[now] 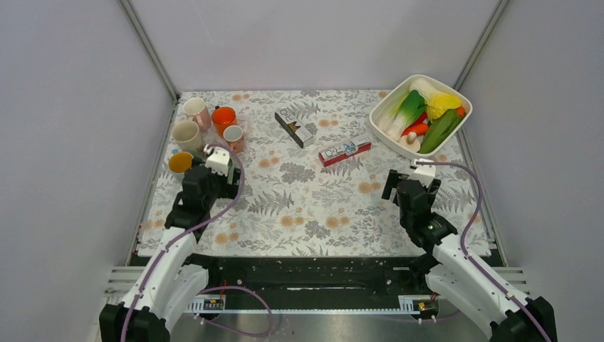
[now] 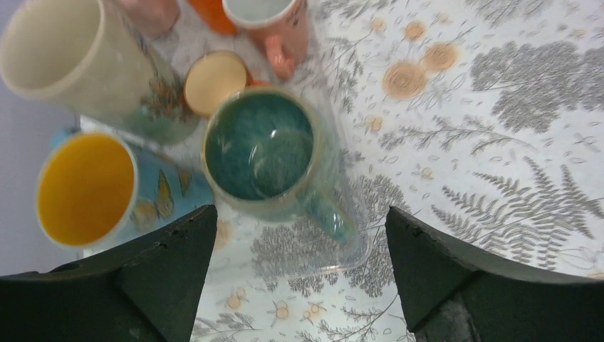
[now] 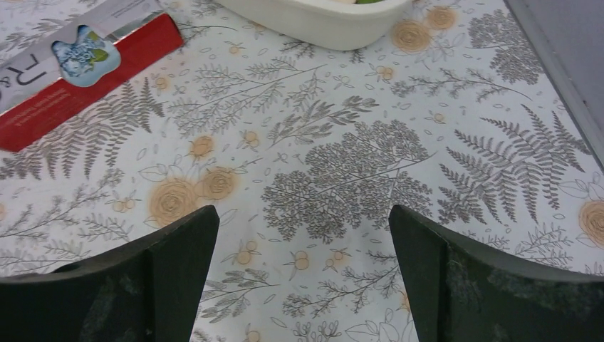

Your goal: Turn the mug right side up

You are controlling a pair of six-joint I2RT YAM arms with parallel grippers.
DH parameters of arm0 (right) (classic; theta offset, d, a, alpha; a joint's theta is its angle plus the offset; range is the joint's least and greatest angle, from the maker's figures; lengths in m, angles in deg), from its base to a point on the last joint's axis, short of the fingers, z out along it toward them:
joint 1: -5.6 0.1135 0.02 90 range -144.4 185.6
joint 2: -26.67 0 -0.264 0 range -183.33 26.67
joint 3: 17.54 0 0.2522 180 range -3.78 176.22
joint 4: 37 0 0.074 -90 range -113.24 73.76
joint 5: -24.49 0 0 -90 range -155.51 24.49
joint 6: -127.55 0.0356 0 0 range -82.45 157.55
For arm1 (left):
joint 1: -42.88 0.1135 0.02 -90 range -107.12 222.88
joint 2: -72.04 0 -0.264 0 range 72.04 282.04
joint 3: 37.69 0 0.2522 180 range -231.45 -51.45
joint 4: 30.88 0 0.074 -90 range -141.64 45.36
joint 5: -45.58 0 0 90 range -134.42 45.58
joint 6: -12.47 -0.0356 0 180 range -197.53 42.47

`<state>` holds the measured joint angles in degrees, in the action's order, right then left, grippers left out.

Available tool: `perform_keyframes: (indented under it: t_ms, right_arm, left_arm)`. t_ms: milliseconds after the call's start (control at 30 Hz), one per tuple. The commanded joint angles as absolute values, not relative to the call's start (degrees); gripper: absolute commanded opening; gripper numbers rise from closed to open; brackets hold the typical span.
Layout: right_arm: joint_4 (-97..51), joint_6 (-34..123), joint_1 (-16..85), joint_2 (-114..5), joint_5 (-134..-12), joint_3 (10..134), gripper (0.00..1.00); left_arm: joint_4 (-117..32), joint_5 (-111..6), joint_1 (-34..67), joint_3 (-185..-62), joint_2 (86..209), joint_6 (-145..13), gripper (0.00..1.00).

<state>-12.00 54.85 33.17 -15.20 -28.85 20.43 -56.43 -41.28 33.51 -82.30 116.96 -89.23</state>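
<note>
The teal mug (image 2: 260, 146) stands mouth up on the floral tablecloth, its handle (image 2: 331, 214) pointing toward the near right; it looks slightly blurred. My left gripper (image 2: 299, 221) is open, with its two dark fingers apart just in front of the mug and nothing touching them. In the top view the left gripper (image 1: 211, 165) hovers by the cluster of mugs and hides the teal mug. My right gripper (image 3: 303, 221) is open over bare tablecloth, at the right of the table (image 1: 412, 178).
Close around the teal mug stand a cream mug (image 2: 71, 57), a blue mug with a yellow inside (image 2: 85, 189), a small peach cup (image 2: 214, 80) and a pink mug (image 2: 274, 25). A white bowl (image 1: 381, 117) of vegetables sits back right, with two boxes (image 1: 295, 127) (image 1: 345, 151) mid-table.
</note>
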Motion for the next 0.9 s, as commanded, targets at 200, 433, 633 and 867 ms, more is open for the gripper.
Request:
perform_keyframes:
  t_ms: [200,433,633,867]
  right_arm:
    - [-20.5,53.4,32.8,-3.0,-25.7,12.8,0.99]
    - [-20.4,53.4,32.8,-4.9,-26.4,13.6,1.0]
    - [-20.3,53.4,32.8,-5.9,-26.7,14.1,0.99]
    - [-20.3,53.7,32.8,-5.9,-26.6,14.1,1.0]
  left_arm:
    - [-41.0,-31.9,33.9,-71.6,110.6,-82.0,0.93]
    - [-41.6,-31.8,34.0,-71.3,110.8,-83.8,0.95]
    - [-42.4,-31.9,34.1,-71.3,110.5,-84.7,0.95]
    - [-41.9,-32.4,34.4,-70.8,111.0,-85.6,0.95]
